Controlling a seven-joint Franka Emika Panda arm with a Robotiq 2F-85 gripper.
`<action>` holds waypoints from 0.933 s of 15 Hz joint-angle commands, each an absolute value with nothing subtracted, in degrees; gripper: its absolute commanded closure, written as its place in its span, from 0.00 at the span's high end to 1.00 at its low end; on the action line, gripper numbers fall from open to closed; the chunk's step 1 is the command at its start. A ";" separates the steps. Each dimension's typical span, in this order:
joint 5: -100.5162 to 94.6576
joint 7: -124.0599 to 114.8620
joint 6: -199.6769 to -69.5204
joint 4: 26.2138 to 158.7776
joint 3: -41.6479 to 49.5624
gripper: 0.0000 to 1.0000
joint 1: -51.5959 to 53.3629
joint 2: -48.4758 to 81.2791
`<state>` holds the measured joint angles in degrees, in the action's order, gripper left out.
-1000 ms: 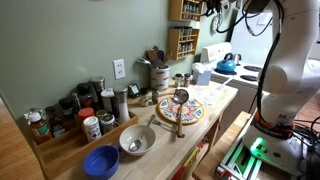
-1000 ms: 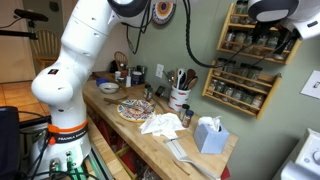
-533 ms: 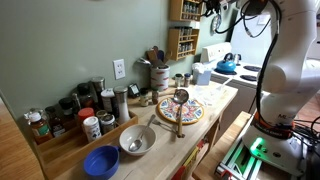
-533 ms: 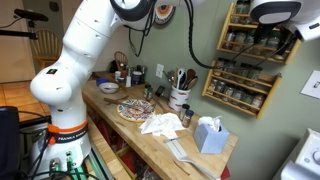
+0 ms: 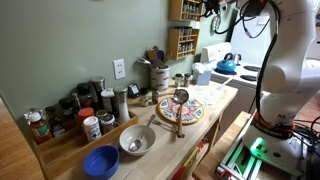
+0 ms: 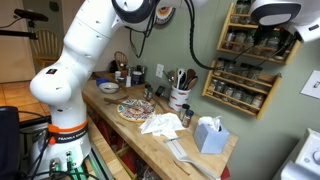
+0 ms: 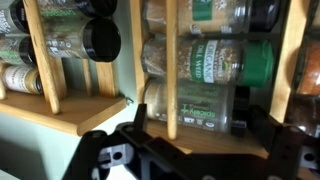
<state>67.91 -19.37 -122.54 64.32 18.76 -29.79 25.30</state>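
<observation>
Where the wooden spice rack (image 7: 170, 60) hangs on the wall, the gripper (image 7: 200, 128) sits right in front of its lower shelf in the wrist view, jaws apart. Between the two dark fingers (image 7: 138, 125), a green-labelled jar (image 7: 205, 105) stands upright in the rack, with a green-capped jar (image 7: 215, 60) beside it. Whether the fingers touch the jar I cannot tell. Below the rack, in an exterior view, the counter (image 5: 222, 95) carries a patterned plate (image 5: 192, 112).

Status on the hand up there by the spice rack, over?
Hand open, empty. Facing spice jar in wall rack, not gripped. Wooden bar crosses jar's front.
</observation>
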 commanded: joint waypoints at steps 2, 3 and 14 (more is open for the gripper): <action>65.41 -20.56 -123.03 63.35 17.89 1.00 -30.84 26.35; 64.93 -20.42 -123.04 63.39 18.02 1.00 -30.86 26.30; 60.53 -17.73 -121.31 65.96 20.73 1.00 -29.58 24.11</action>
